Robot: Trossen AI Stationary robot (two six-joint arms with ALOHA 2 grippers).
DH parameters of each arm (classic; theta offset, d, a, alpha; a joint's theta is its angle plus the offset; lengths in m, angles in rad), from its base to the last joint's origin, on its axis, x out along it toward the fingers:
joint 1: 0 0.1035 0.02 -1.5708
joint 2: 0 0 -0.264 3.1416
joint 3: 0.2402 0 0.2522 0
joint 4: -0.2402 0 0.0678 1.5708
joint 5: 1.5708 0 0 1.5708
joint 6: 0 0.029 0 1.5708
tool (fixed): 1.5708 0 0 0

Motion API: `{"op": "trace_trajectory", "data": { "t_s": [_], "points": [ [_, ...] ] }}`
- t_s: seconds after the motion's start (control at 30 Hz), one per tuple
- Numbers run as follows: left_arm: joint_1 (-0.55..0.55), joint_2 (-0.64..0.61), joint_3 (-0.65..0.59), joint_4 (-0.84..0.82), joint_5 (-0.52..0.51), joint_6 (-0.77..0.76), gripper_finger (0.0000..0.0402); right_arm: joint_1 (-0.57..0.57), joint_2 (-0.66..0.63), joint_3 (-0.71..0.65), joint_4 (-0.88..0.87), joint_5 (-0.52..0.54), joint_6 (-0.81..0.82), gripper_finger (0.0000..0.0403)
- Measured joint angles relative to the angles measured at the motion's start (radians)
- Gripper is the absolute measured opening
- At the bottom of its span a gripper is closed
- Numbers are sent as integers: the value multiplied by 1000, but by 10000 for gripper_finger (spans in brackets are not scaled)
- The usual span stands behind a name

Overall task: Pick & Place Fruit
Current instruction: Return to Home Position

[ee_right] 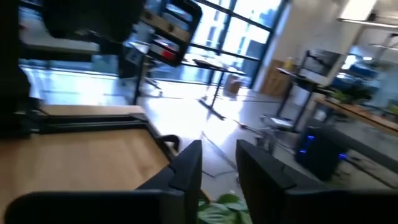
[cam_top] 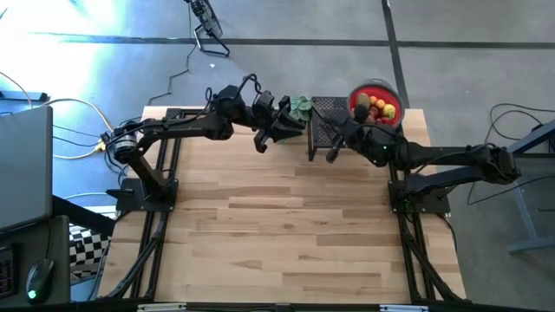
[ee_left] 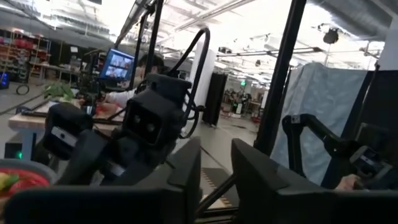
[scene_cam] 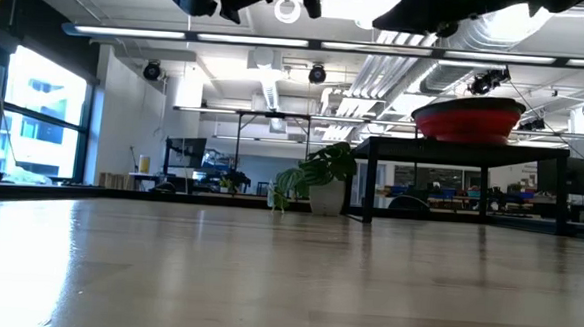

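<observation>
Above the table [cam_top: 286, 234], left tool [ee_left: 216, 144] and right tool [ee_right: 219, 146] hang slightly parted, empty

left hand [cam_top: 260, 144], right hand [cam_top: 332, 154], aloft, narrowly parted

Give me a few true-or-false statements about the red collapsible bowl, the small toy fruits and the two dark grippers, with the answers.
1. The red collapsible bowl stands on the black raised stand. True.
2. The small toy fruits lie scattered over the wooden table. False: those in view all sit in the bowl.
3. The left gripper clamps a fruit. False: its fingers are apart with nothing between them.
4. A green leafy plant stands beside the stand. True.
5. The right gripper rests on the table. False: it hangs above it, open and empty.
</observation>
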Motion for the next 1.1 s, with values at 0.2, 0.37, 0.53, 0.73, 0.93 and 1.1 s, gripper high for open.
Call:
{"op": "trace_trajectory", "data": {
  "t_s": [0.2,0.37,0.53,0.73,0.93,1.1],
  "points": [
    [52,-10,0,-34,59,-8,40,0,-42,0,-55,-123,33,46],
    [90,-25,1,-115,103,-2,4,-2,-102,0,-118,-218,97,13],
    [83,-39,2,-227,81,81,2,-20,-161,0,-206,-382,163,4],
    [24,-85,1,-503,-169,313,1,-57,-223,0,-306,-525,230,3],
    [-48,-144,1,-757,-343,499,0,-81,-273,0,-379,-546,236,2],
    [-88,-166,2,-827,-363,526,0,-89,-295,0,-416,-542,244,2]
  ]
}}
